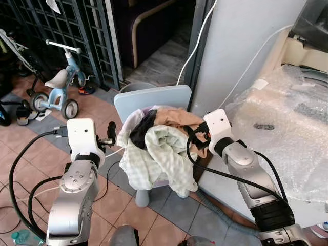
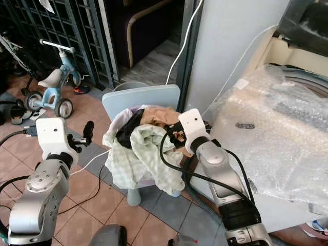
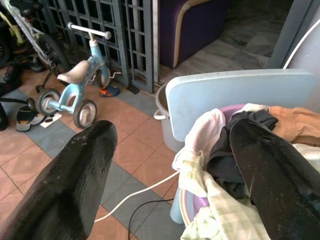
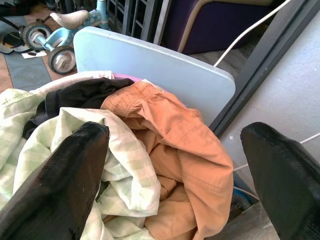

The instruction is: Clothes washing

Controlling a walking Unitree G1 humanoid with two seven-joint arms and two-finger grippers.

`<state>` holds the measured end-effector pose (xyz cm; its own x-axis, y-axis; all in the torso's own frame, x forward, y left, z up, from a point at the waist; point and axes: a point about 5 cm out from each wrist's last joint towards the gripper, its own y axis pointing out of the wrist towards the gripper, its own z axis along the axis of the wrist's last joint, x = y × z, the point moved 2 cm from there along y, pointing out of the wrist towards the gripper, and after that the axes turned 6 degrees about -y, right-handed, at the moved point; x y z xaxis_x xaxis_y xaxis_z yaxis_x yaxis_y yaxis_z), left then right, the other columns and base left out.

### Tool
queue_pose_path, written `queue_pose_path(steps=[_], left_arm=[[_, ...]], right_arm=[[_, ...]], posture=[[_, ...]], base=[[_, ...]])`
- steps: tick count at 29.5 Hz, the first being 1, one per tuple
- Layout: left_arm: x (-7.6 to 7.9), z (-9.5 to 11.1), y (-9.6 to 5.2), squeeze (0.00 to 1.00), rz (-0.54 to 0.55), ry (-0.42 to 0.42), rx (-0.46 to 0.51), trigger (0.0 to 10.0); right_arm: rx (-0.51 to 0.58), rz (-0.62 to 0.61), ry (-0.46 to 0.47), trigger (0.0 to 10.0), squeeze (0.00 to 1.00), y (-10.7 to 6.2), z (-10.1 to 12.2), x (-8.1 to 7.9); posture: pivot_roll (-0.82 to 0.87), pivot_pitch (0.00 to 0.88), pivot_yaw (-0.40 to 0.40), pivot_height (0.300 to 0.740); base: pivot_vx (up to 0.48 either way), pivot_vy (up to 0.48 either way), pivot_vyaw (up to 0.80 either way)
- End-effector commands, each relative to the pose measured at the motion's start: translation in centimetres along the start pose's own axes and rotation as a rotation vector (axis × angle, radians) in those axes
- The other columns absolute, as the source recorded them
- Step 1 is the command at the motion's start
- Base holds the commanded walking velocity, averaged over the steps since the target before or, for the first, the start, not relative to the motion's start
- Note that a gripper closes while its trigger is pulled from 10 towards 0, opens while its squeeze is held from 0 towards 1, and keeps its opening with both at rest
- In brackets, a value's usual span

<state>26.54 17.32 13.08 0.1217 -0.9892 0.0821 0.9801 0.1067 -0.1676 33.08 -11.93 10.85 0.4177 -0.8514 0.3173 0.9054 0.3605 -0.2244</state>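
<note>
The laundry pile (image 1: pixel 159 148) sits heaped in a purple basin (image 3: pixel 192 202) on a small pale-blue chair (image 1: pixel 154 100), spilling over the basin's rim at the front and on the robot's left. Uppermost at the front is a pale green checked cloth (image 4: pixel 55 150), crumpled and hanging down past the seat edge; behind it lies a dark garment (image 3: pixel 235 150), and toward the chair's right side an orange garment (image 4: pixel 185 150) with a stitched waistband, draped loosely over the rim. All of it looks soft, tangled and dry — likely to drag its neighbours along when lifted.

The step in hand appears to be the first grasp: picking clothes off the chair to carry them to the washer. The right gripper (image 4: pixel 175 165) hovers just above the orange garment, its fingers spread wide with nothing between them. The left gripper (image 3: pixel 170 170) is also spread wide and empty, near the pile's left edge, beside the white cloth (image 3: pixel 200 140) hanging over the rim.

The next move calls for lowering the right gripper into the orange folds and closing on a thick bunch — a thin pinch may slip. Beside the chair stands the bubble-wrapped machine (image 1: pixel 287 133).
</note>
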Motion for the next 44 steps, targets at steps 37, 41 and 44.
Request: queue_pose_path(steps=[37,41,44], left_arm=[[-1.1,0.6,-5.9,0.00,-0.001,0.064,-0.083,10.0],[-1.1,0.5,-5.8,0.00,0.005,0.061,-0.085,10.0],[-1.0,0.4,-5.8,0.00,0.003,0.055,-0.086,10.0]], right_arm=[[-0.118,-0.035,-0.154,0.0,0.00,6.7,-0.9,-3.8],[-0.157,-0.095,-0.148,0.0,0.00,6.5,-1.6,-3.3],[-0.174,-0.103,-0.136,0.0,0.00,6.4,-2.1,-3.2]], posture=[[0.30,0.297,-0.054,0.740],[0.29,0.291,-0.064,0.740],[0.29,0.287,-0.071,0.740]], base=[[0.000,0.000,0.00],[0.000,0.000,0.00],[0.000,0.000,0.00]])
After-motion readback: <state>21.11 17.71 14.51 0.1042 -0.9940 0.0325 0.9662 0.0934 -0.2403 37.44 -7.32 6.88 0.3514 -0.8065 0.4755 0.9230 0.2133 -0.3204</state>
